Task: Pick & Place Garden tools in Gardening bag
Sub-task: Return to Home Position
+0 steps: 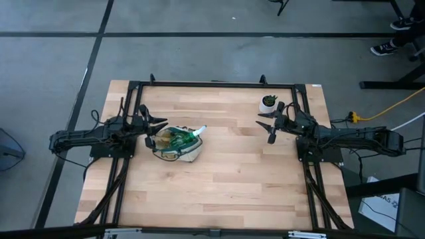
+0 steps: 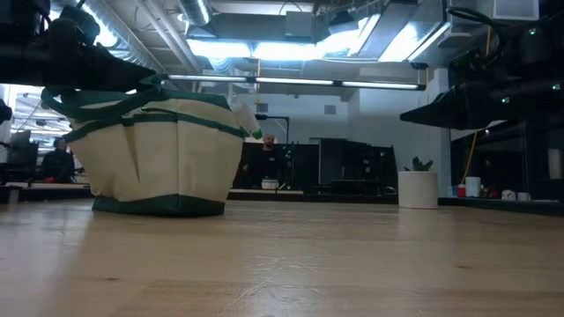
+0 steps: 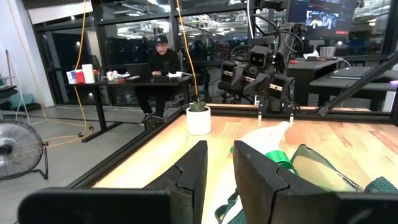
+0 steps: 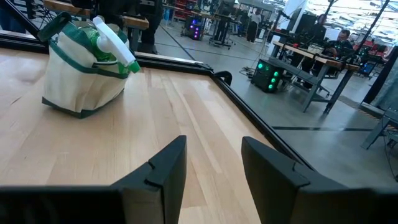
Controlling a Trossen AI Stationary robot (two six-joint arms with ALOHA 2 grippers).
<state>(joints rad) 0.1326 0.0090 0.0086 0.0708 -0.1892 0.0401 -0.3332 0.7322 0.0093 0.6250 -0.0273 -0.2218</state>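
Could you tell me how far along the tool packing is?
Nearly done. The spray bottle stands in the gardening bag, nozzle out, and no tool lies loose on the table. The left gripper by the bag is mostly closed and right gripper by the plant pot is open, empty. Only parking the arms looks left.

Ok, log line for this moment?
bag: upright, spray bottle inside | left end effector: mostly closed, by bag | right end effector: open, by pot

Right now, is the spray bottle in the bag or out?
In. The spray bottle has its green body down inside the bag, with the white nozzle poking out above the rim.
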